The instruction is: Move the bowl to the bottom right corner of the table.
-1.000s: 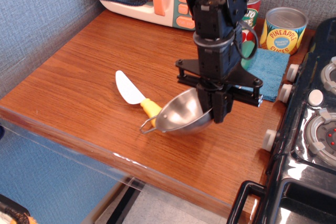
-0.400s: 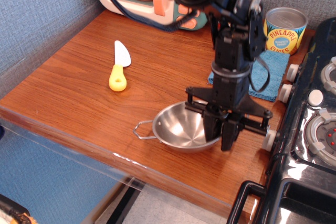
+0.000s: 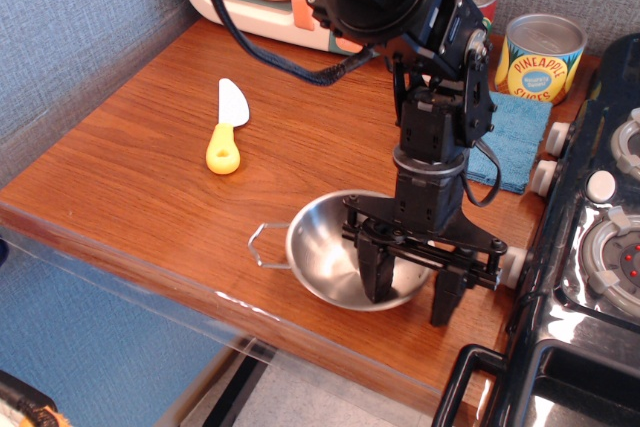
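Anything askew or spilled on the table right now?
Nothing spilled. The bowl sits flat near the front edge of the table, empty. The gripper is open, one of its fingers inside the bowl, the other outside its right rim. The knife lies flat.

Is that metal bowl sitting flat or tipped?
Flat: the bowl rests upright on the table, empty, with the open gripper straddling its rim.

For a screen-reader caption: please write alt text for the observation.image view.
A robot's open hand straddles the rim of a steel bowl near the front right of a wooden table. A yellow-handled knife lies left; a stove sits right.
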Motion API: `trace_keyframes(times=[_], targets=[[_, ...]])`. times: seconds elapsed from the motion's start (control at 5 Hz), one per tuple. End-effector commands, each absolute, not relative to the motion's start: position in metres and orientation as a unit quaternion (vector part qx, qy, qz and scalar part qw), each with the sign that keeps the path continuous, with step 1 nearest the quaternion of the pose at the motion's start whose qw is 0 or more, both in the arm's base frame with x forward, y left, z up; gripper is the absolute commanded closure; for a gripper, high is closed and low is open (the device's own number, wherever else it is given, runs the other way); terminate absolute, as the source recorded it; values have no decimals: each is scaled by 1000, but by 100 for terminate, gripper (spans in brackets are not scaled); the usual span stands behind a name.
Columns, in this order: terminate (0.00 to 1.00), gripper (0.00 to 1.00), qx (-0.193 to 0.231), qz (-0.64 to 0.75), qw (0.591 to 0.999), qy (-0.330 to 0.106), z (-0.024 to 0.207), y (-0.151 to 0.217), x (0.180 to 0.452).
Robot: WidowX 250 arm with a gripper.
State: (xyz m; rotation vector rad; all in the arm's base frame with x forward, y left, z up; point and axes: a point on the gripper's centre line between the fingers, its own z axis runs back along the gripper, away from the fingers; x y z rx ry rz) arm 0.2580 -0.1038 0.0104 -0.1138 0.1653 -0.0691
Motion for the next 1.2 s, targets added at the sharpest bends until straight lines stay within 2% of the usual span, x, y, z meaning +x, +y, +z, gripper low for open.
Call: trace_keyframes(times=[0.0,0.2,0.4,0.8,1.0], targets=[[0,0,-154,-16,987,-47,87,-93,260],[0,0,-161,-16,983,-92,124,-72,265],[0,0,-115,-26,989,-94,129,-53,275],[0,0,-36,-60,995,-64,98,-43,293],[0,0,-47,-33,997,-51,92,-34,295]])
